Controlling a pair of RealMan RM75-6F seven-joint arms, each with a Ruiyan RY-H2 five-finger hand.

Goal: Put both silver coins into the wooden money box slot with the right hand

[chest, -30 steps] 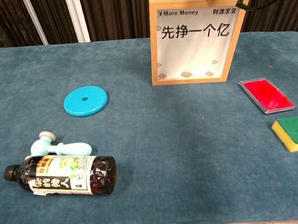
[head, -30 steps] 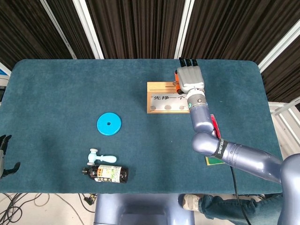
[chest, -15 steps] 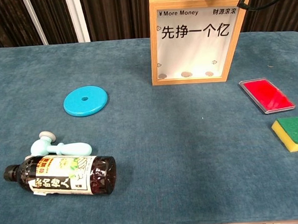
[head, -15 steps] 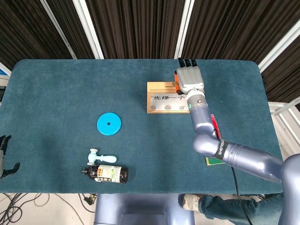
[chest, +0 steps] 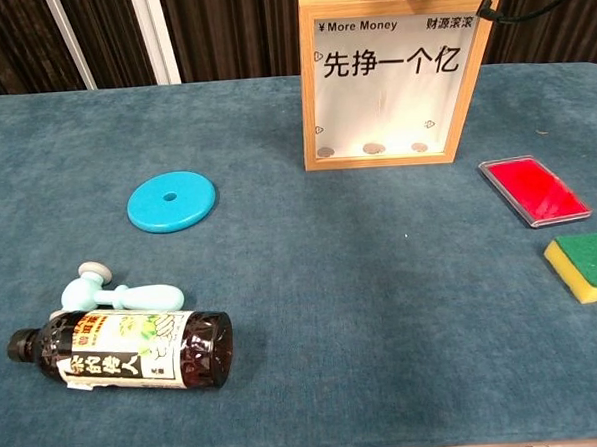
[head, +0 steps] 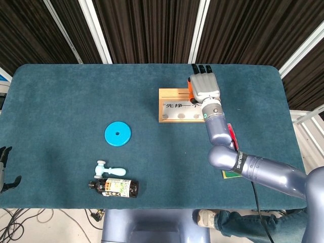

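Head view alone shows the right hand point(head: 203, 86) over the wooden money box point(chest: 395, 76); finger state unclear; it has barely moved.

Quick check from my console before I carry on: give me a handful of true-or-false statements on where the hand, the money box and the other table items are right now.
1. The right hand is above the top edge of the wooden money box. True.
2. The money box lies flat on its back. False: it stands upright.
3. Coins rest at the bottom of the box behind its window. True.
4. The brown bottle stands upright. False: it lies on its side, near the table's front edge.
5. The blue disc is right of the money box. False: it is to its left.
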